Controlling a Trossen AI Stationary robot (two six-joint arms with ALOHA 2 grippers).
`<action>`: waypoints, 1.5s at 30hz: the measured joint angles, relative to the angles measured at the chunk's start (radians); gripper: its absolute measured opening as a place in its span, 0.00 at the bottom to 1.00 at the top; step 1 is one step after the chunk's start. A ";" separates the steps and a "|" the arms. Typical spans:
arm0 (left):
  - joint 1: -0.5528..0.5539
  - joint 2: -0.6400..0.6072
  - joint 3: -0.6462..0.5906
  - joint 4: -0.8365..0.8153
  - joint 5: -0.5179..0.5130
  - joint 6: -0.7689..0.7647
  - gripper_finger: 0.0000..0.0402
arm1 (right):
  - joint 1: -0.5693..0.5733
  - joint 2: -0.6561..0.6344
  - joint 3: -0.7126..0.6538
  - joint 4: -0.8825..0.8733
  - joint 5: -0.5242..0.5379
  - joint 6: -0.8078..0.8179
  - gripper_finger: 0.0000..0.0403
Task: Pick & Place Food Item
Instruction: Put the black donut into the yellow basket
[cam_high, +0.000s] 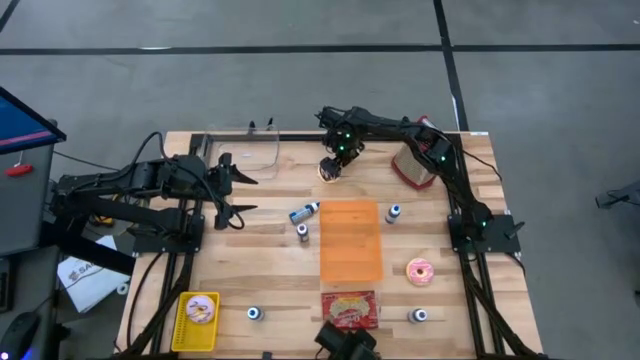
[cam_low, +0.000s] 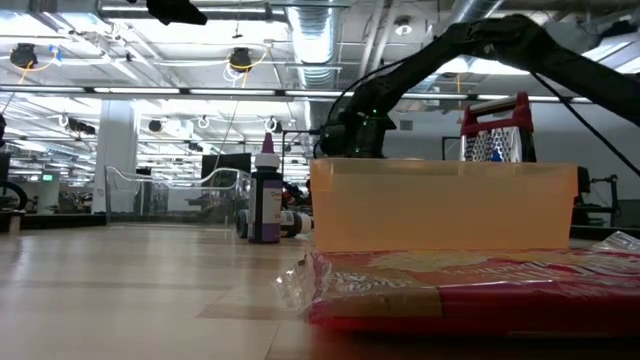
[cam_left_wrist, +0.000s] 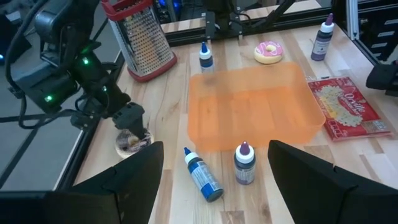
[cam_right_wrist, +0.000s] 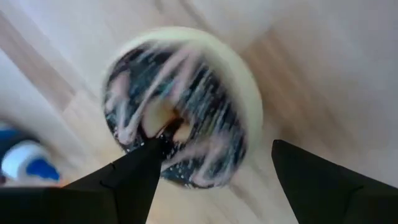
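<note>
A chocolate-frosted donut (cam_high: 328, 172) (cam_left_wrist: 132, 143) (cam_right_wrist: 180, 106) lies flat on the wooden table near its far edge. My right gripper (cam_high: 333, 165) (cam_left_wrist: 132, 124) (cam_right_wrist: 214, 144) stands open right above it, pointing steeply down. One finger is over the donut's hole and the other is beyond its rim. A pink donut (cam_high: 420, 271) lies on the table at the right of an orange tray (cam_high: 351, 240). My left gripper (cam_high: 245, 195) (cam_left_wrist: 214, 146) waits open above the table's left side, with nothing between its fingers. My right gripper comes at the chocolate donut from above. One fingertip (cam_right_wrist: 152, 149) is at the hole in the frosted top, the other (cam_right_wrist: 280, 149) outside the rim. I cannot tell whether either finger touches the donut, which lies flat on the table.
A metal grater with a red top (cam_high: 412, 165) stands right of the donut. Small bottles (cam_high: 304, 212) (cam_high: 394, 213) flank the orange tray's far end. A red snack packet (cam_high: 349, 310) and a yellow tray (cam_high: 197, 320) lie at the near edge; a clear container (cam_high: 245, 150) sits far left.
</note>
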 joint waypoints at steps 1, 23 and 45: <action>0.000 0.000 0.000 0.000 0.000 0.000 0.71 | -0.002 0.003 0.006 -0.005 -0.005 0.000 0.73; 0.000 0.000 0.000 -0.001 0.003 0.012 0.71 | -0.025 0.013 0.056 0.010 0.018 0.011 0.73; 0.000 0.000 0.000 -0.001 0.008 0.009 0.71 | -0.015 0.028 0.056 0.022 -0.009 0.024 0.67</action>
